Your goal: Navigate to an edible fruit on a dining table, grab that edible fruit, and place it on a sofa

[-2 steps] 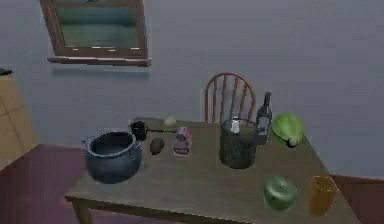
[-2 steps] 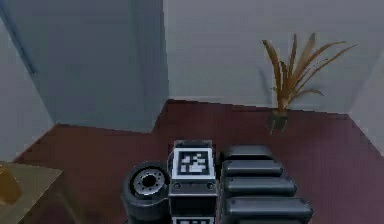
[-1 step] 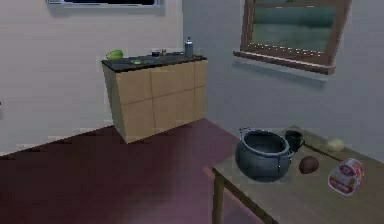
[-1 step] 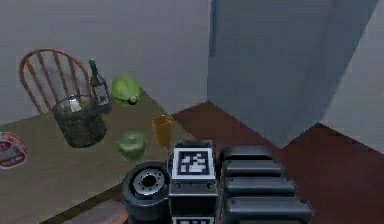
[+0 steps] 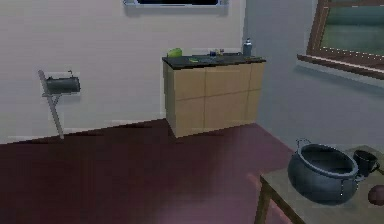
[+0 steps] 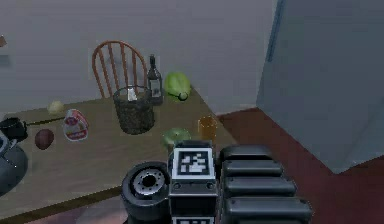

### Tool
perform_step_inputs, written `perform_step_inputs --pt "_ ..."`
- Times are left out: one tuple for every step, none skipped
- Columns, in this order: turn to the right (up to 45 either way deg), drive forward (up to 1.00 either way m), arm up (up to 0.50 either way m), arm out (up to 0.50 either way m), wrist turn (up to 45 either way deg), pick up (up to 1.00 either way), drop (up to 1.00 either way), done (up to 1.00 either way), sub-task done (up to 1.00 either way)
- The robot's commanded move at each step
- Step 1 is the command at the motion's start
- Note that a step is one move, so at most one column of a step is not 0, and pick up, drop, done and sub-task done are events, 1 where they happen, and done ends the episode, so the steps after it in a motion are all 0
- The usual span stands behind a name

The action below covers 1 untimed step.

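A wooden dining table (image 6: 100,175) spans the arm side view's left and middle. On it lie a pale round fruit (image 6: 57,107) at the far left and a dark red oval thing (image 6: 44,138) nearer the front edge. A red and white item (image 6: 75,125) sits just right of them. The arm's dark bar with a white marker (image 6: 193,165) rises at the bottom, and the gripper's round dark body (image 6: 150,185) is left of it, over the table's near edge. Its far end is not clear, so I cannot tell whether it holds anything.
Also on the table are a wire basket (image 6: 134,110), a dark bottle (image 6: 154,82), a leafy green head (image 6: 179,86), a small green thing (image 6: 176,137) and an amber cup (image 6: 207,127). A wooden chair (image 6: 116,66) stands behind. A dark pot (image 5: 323,172) sits on the table corner. A tan cabinet (image 5: 215,95) stands ahead across open dark red floor.
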Motion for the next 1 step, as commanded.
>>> perform_step_inputs --pt "0.0 0.00 0.00 0.32 0.0 0.00 0.00 0.00 0.00"
